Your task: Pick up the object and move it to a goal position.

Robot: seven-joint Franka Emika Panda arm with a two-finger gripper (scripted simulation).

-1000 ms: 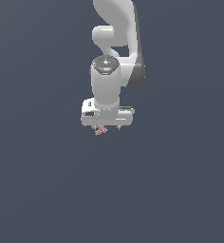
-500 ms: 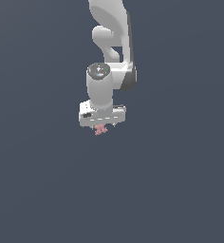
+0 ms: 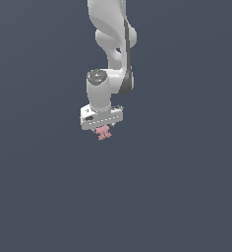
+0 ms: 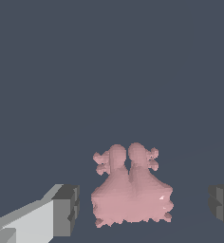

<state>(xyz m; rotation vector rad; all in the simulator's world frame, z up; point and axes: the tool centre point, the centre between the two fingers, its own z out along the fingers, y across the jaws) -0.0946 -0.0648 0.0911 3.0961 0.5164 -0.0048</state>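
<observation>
Gripper at centre frame, jaws spread wide, clear gaps (wrist view) either side of the pink object between them.

A plain, dark slate-blue background fills the exterior view from edge to edge. It is even in tone, with no visible edge, seam, horizon or marking, so it cannot be told whether it is a floor, a desk or a wall. The wrist view shows the same flat slate-blue background across its whole field, equally uniform. No other separate item appears in either view.
</observation>
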